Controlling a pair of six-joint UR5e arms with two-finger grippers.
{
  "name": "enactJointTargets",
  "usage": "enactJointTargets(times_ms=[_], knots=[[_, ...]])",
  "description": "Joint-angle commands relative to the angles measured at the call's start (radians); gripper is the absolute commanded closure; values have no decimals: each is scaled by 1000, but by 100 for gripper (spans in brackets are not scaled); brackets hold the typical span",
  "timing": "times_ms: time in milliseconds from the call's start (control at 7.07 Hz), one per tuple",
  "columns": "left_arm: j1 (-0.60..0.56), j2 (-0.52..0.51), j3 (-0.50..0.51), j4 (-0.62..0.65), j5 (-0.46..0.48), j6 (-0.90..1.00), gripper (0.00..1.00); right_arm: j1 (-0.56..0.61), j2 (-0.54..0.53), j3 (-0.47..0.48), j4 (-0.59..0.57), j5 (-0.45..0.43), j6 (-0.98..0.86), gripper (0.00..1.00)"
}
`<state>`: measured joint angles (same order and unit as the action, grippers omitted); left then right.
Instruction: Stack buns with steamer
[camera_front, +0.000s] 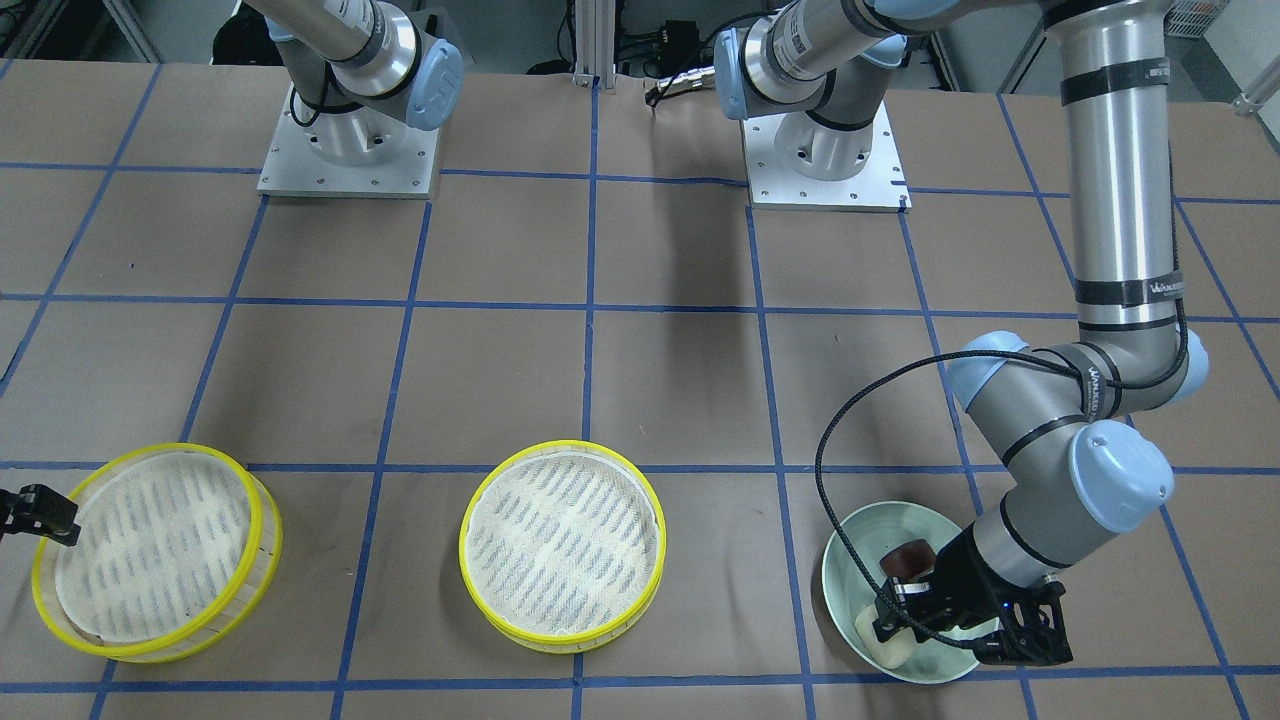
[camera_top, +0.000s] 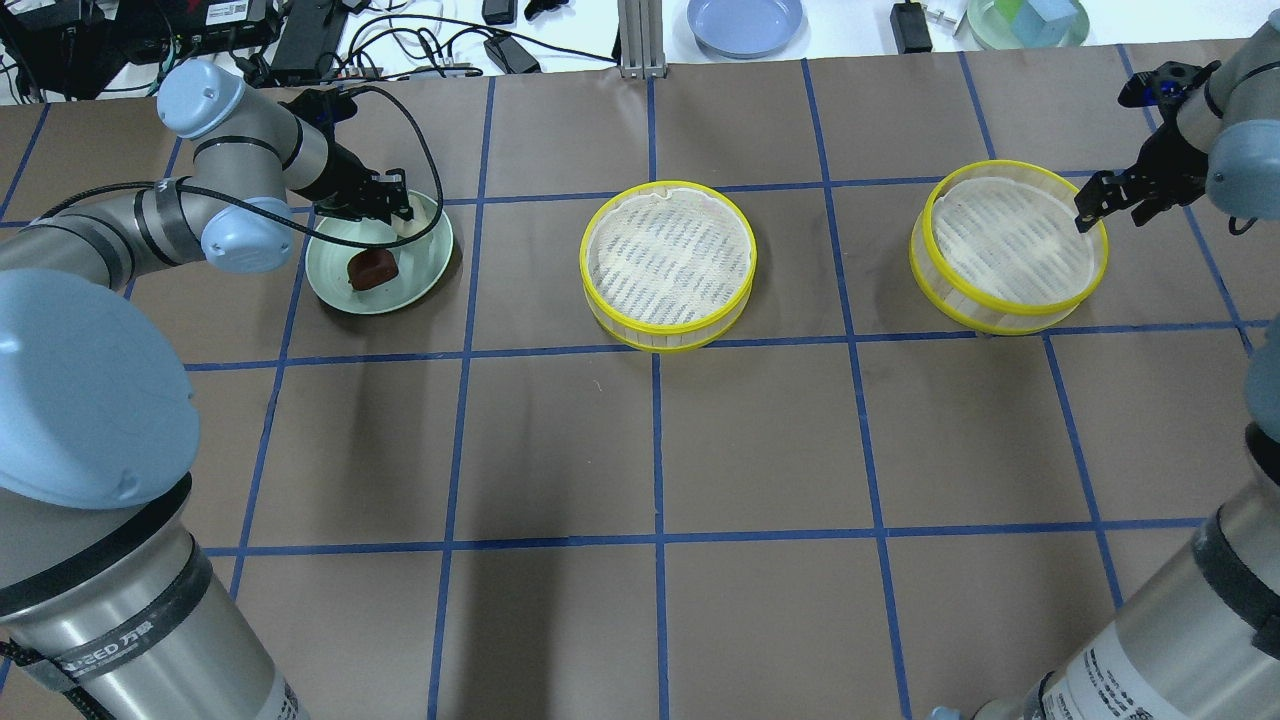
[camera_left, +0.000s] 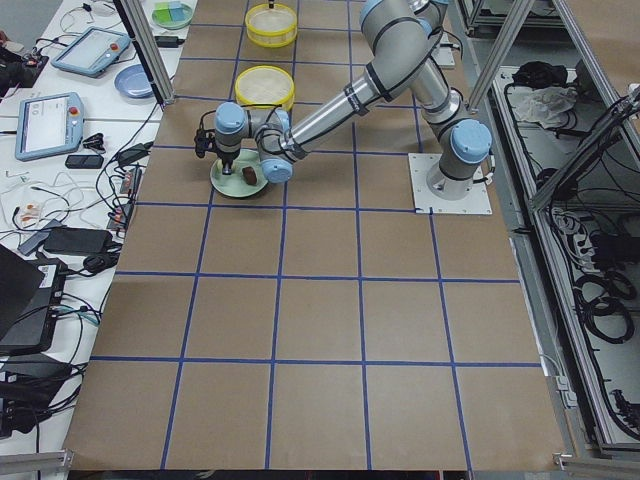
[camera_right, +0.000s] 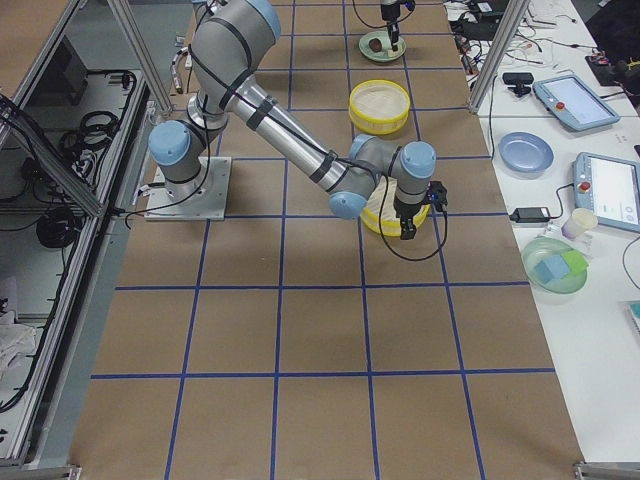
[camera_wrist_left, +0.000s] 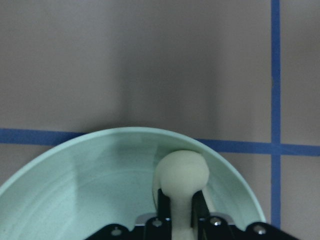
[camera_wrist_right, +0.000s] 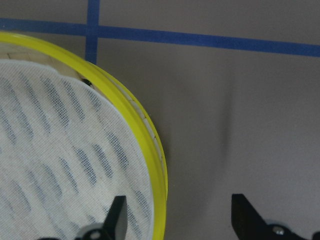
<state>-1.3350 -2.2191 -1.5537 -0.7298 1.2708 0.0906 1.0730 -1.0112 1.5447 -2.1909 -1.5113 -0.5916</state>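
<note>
Two baskets (camera_top: 660, 338) sit empty; our left hand (camera_wrist_left: 180, 207) pinches the cream bun (camera_wrist_left: 181, 172); right hand (camera_wrist_right: 177, 212) gapes; stacking remains.

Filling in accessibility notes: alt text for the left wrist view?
The left gripper is closed on the cream bun, near the rim of the mint-green plate. Beyond lies the brown table, crossed by blue tape lines.
</note>
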Motion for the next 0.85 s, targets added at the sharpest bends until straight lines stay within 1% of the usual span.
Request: enactJointTargets(times_ms=[0,142,283,425,566,708], knots=[[-51,68,35,-9,2,-173,100,1,5,2,-10,-1,-8,34],[-111,106,52,-11,1,-325,100,1,5,2,-10,-1,-8,37],[-180,131,63,-10,-20,-518,100,1,3,2,-10,-1,-7,42],[-255,125,61,3,-101,-713,100,1,0,2,-15,-1,-8,44],[-333,101,61,45,-110,-773,100,1,5,3,-13,3,-10,45],[-377,81,58,58,-111,-843,100,1,9,9,-15,35,-11,45]])
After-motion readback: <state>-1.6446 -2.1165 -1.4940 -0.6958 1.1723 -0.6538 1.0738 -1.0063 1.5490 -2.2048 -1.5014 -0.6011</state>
